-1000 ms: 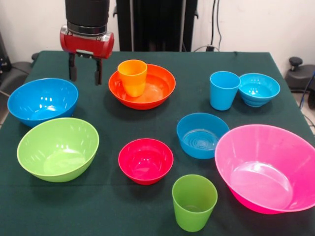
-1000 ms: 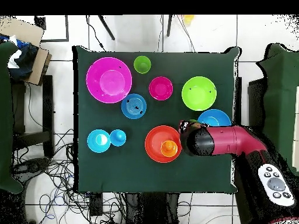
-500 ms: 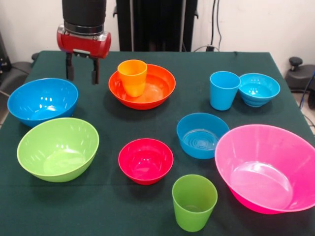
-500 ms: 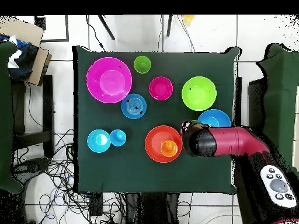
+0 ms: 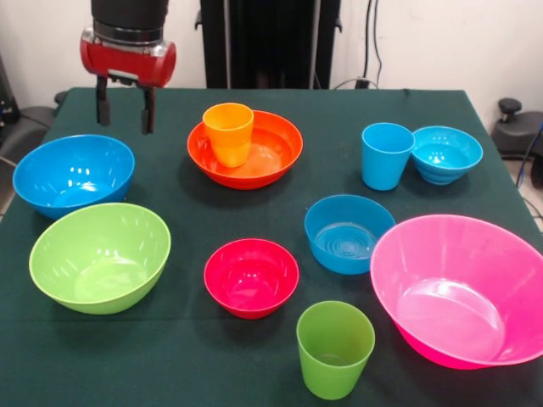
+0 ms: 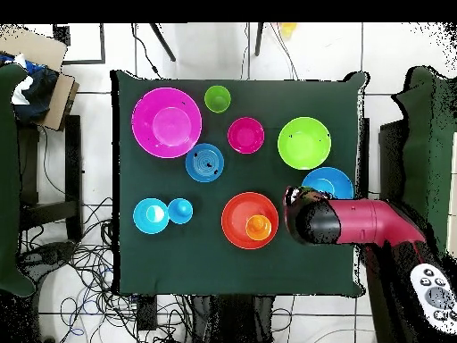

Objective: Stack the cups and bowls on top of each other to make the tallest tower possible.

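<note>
Hanging open and empty, the claw (image 5: 125, 110) hovers beside glossy orange cup (image 5: 227, 133).

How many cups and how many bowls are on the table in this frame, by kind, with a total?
Cups: 3, namely orange cup, light blue cup, green cup.
Bowls: 7, namely orange bowl, large blue bowl, lime bowl, red bowl, medium blue bowl, turquoise bowl, pink bowl.
Total: 10.

orange cup (image 5: 228, 132) upright inside wide orange bowl (image 5: 270, 154); light blue cup (image 5: 386, 155) touching small turquoise bowl (image 5: 446, 153)
</note>
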`<action>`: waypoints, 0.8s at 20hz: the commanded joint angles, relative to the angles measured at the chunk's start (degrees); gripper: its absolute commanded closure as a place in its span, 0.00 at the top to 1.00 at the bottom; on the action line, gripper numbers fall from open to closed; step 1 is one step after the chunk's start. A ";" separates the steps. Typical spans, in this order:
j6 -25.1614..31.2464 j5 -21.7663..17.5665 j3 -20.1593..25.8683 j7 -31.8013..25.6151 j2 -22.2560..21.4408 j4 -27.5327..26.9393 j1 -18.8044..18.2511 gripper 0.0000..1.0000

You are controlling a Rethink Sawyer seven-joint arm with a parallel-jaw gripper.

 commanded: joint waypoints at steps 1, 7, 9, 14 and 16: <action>6.43 2.22 0.61 -3.36 -3.97 5.02 -0.62 1.00; 5.05 1.40 -0.16 -2.22 -3.43 4.78 0.02 1.00; 3.73 0.72 -0.56 -1.31 -2.53 4.56 0.34 1.00; 2.16 0.00 -0.55 -1.31 -0.84 3.87 -0.02 1.00; 2.29 -0.25 -0.19 -2.18 0.03 2.81 -0.27 1.00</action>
